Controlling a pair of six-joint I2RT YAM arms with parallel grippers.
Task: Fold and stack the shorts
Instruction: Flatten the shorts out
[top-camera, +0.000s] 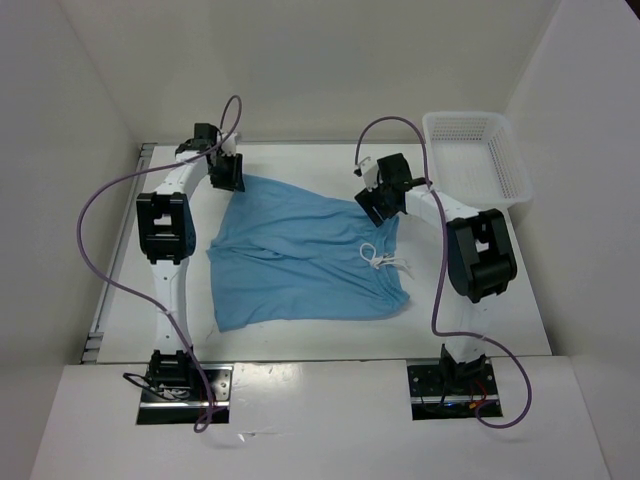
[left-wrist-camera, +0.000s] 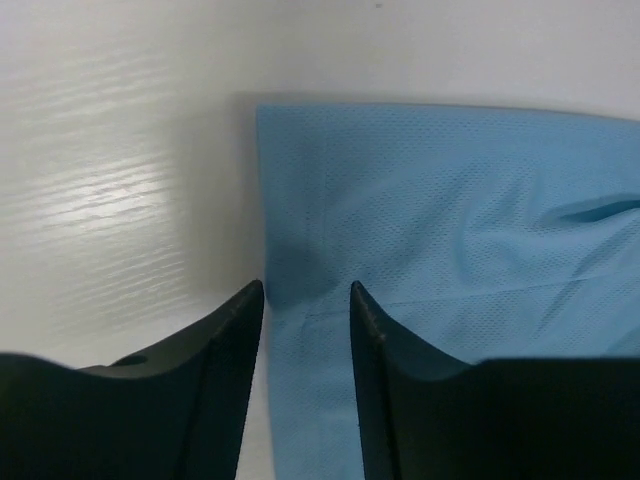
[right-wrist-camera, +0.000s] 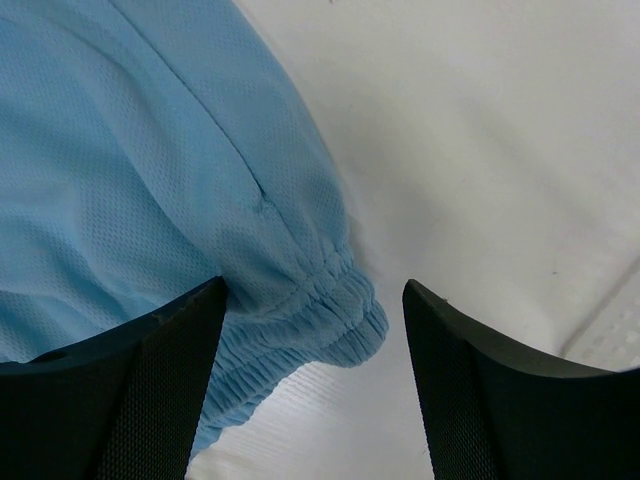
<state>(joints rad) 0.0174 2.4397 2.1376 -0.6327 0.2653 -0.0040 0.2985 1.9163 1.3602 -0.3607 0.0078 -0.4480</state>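
Two open: left end effector (left-wrist-camera: 307, 290) narrow, right end effector (right-wrist-camera: 315, 283) wide; drawstring (top-camera: 385, 260) overhead only.

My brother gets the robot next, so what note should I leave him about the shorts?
Left gripper: open, fingers astride the far leg corner of the shorts, not gripping.
Right gripper: open, waistband corner between its fingers.
The shorts lie spread on the table, unfolded; the white basket sits far right.
Done: nothing folded yet.
To do: grip both corners, fold, stack.
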